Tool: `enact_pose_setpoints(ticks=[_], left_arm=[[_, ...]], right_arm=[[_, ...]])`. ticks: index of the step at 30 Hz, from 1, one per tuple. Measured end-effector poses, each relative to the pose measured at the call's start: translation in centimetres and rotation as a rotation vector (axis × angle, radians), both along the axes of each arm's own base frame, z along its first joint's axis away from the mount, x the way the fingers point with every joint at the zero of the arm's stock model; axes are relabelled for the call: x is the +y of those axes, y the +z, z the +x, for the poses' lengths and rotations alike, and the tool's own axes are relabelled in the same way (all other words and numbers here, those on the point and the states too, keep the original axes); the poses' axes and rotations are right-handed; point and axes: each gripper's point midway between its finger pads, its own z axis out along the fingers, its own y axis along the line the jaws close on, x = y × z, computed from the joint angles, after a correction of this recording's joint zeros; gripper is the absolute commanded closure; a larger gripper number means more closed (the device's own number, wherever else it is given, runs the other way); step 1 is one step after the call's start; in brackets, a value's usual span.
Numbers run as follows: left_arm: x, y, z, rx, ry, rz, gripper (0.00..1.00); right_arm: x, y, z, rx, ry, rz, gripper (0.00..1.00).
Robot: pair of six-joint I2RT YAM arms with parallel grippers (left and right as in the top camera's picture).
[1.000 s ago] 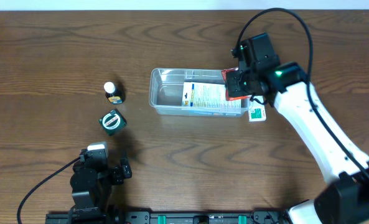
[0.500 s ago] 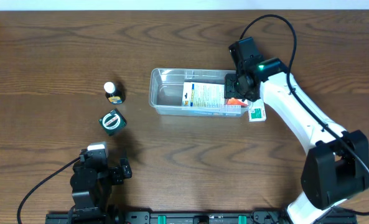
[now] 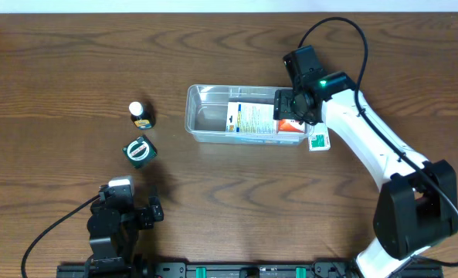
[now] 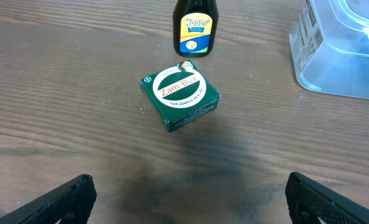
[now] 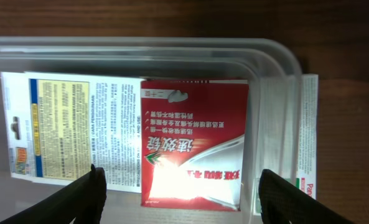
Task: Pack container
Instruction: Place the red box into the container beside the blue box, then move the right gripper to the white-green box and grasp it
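A second ago your right fingers point(image 5: 84, 196) pinched the flat red glossy packet point(image 5: 193, 143) over the right end of the clear shallow plastic tub with rounded corners point(image 3: 190, 116). Now that packet lies flat inside the tub, and the fingers stand spread wide above it with nothing between them. The left arm, the bottle and the green box sit where they did.

The tub rests on the dark wood-grain desk point(image 3: 59, 62), right of centre, its long side running left to right. Its walls are see-through, with a doubled rim. The red packet overlaps the right edge of a white printed card point(image 5: 78, 130) with fine text, which also lies flat in the tub. A small green-and-white sachet point(image 3: 318, 141) lies on the desk just outside the tub's right end.

Your left fingers point(image 4: 66, 199) are also wide apart and hold nothing. Ahead of them sits a square green cardboard box with a white oval label point(image 4: 180, 96), and just beyond it stands a small dark bottle with a yellow label point(image 4: 195, 28).
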Motion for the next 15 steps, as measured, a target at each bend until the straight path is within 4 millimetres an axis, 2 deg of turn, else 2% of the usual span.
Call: enact_pose_setpoints(ticks=[4, 7, 11, 15], left_arm=[[0.0, 0.0, 0.0, 0.000, 0.000, 0.000, 0.02], [0.0, 0.0, 0.0, 0.000, 0.000, 0.000, 0.02], [0.0, 0.0, 0.0, 0.000, 0.000, 0.000, 0.02], [0.0, 0.0, 0.0, 0.000, 0.000, 0.000, 0.02]], right_arm=[[-0.3, 2.4, 0.1, -0.056, -0.010, 0.020, 0.11], [-1.9, 5.1, 0.0, -0.107, -0.038, 0.043, 0.12], [-7.3, 8.4, -0.3, -0.155, -0.131, 0.058, 0.16], [-11.7, 8.0, -0.9, -0.112, -0.206, 0.046, 0.21]])
